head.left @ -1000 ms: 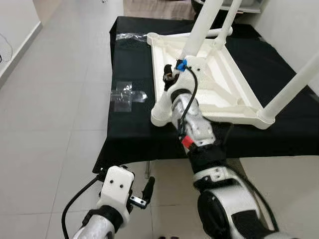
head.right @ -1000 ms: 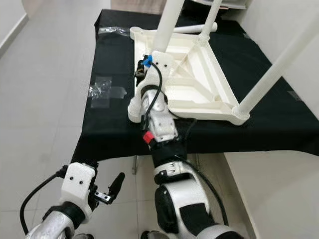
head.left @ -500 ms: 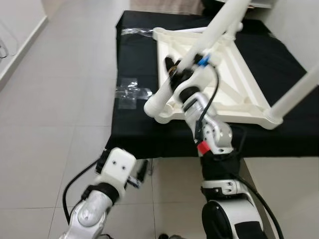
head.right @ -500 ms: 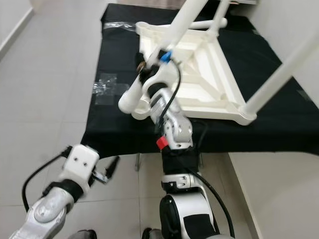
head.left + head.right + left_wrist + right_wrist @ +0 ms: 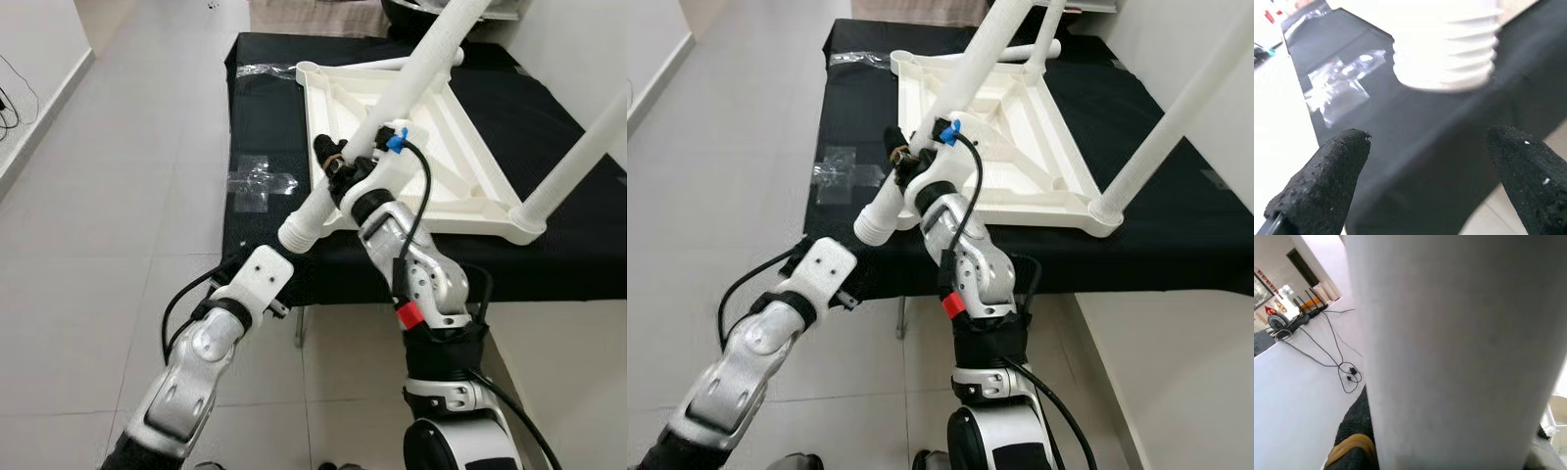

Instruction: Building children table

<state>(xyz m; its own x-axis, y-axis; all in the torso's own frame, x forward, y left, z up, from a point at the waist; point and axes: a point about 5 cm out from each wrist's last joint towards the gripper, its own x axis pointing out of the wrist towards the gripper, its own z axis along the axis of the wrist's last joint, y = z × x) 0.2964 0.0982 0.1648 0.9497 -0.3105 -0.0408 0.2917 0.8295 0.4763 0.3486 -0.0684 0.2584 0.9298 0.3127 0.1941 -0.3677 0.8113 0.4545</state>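
A low table draped in a black cloth (image 5: 255,127) is seen standing on a floor of pale grey tiles (image 5: 108,245), with a white wall and skirting at the far left edge. On the cloth, a white plastic children's tabletop (image 5: 431,166) is laid upside down, its ribbed underside facing up; a fitted white leg (image 5: 578,162) rises from its near right corner. Pieces of clear plastic wrap (image 5: 257,184) are lying on the cloth beside the tabletop's left edge.

A loose white table leg (image 5: 392,108) is held slanted across the tabletop by the right gripper (image 5: 338,168), whose fingers are clamped around it; its threaded end (image 5: 297,233) hangs just past the table's near edge. The left gripper (image 5: 1425,186) is held just below that threaded end, its black fingertips (image 5: 1327,181) spread apart. Black cables are seen on the floor in the right wrist view.
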